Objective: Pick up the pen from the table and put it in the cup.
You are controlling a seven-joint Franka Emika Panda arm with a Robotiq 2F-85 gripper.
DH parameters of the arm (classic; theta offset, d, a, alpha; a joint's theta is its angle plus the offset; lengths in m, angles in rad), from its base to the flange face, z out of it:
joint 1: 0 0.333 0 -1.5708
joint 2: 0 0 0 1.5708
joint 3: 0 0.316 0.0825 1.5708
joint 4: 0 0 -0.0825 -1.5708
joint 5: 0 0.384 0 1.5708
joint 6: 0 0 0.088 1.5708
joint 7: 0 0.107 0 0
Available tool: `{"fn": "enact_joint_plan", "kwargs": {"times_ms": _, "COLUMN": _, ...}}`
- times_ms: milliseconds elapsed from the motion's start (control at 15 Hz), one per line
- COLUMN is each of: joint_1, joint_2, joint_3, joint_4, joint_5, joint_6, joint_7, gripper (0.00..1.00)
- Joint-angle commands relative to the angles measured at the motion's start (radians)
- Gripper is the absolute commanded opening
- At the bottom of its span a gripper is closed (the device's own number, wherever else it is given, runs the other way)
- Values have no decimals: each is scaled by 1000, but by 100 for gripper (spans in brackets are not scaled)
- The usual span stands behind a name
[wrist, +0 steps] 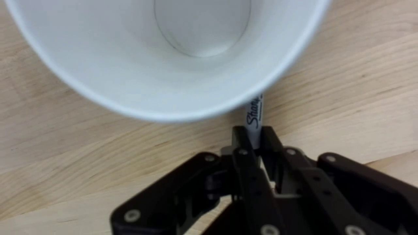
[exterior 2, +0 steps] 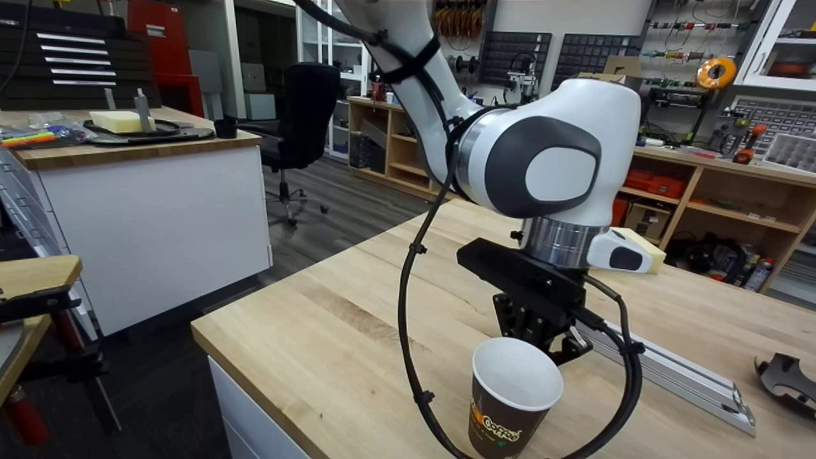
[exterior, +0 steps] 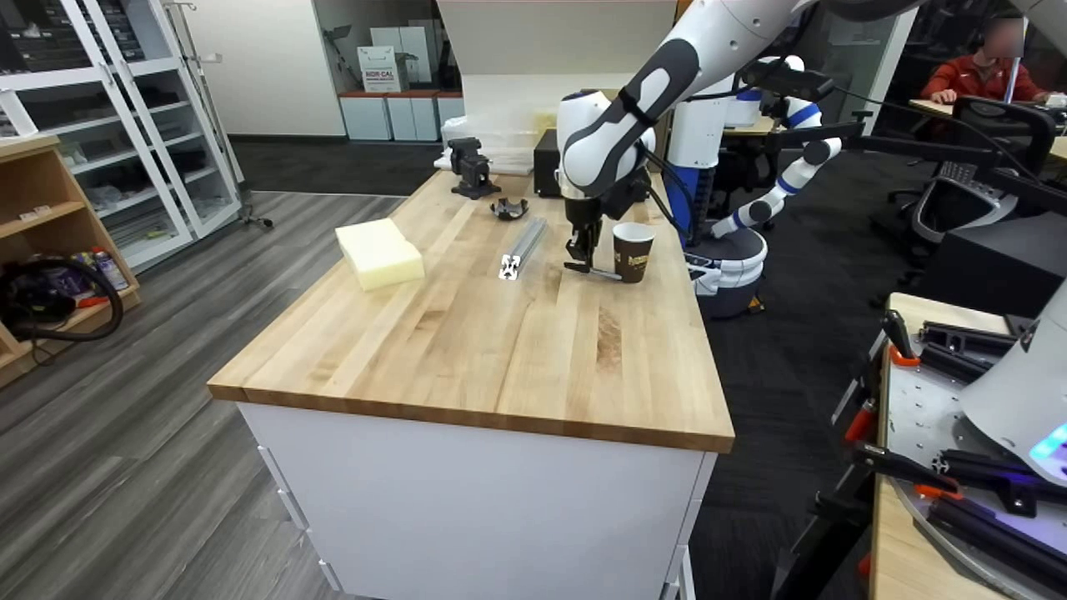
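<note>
The cup (exterior: 633, 257) is a brown paper cup with a white rim and white inside. It stands upright on the table (exterior: 467, 358) and also shows in an exterior view (exterior 2: 507, 424); its open inside fills the top of the wrist view (wrist: 183, 81). My gripper (exterior: 581, 257) is low over the table, right beside the cup. In the wrist view its fingers (wrist: 253, 135) are shut on the pen (wrist: 254, 112), a light grey marker with dark lettering. The pen (exterior: 603, 273) lies about level, pointing toward the cup's base; its far end is hidden under the rim. I cannot tell whether it touches the table.
A silvery metal rail (exterior: 523, 248) lies beside the gripper. A pale yellow block (exterior: 379, 252) sits near the table's far side edge. A dark curved part (exterior: 508, 208), a black vise (exterior: 473, 168) and a black box (exterior: 547, 164) stand farther back. Arm cables (exterior 2: 628, 376) hang around the cup.
</note>
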Motion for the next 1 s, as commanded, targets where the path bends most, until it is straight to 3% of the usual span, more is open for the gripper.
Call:
{"fn": "enact_joint_plan", "kwargs": {"times_ms": 0, "joint_1": -21, "joint_2": -62, "joint_3": 39, "joint_4": -20, "joint_5": 11, "joint_6": -81, "joint_7": -41, "gripper": 3}}
{"fn": "enact_joint_plan", "kwargs": {"times_ms": 467, "joint_1": -26, "joint_2": -159, "joint_3": 78, "joint_4": -34, "joint_5": 33, "joint_6": -209, "joint_7": -109, "gripper": 3}}
{"fn": "enact_joint_plan", "kwargs": {"times_ms": 933, "joint_1": -88, "joint_2": -236, "joint_3": 90, "joint_4": -114, "joint_5": 70, "joint_6": -36, "joint_7": -176, "gripper": 3}}
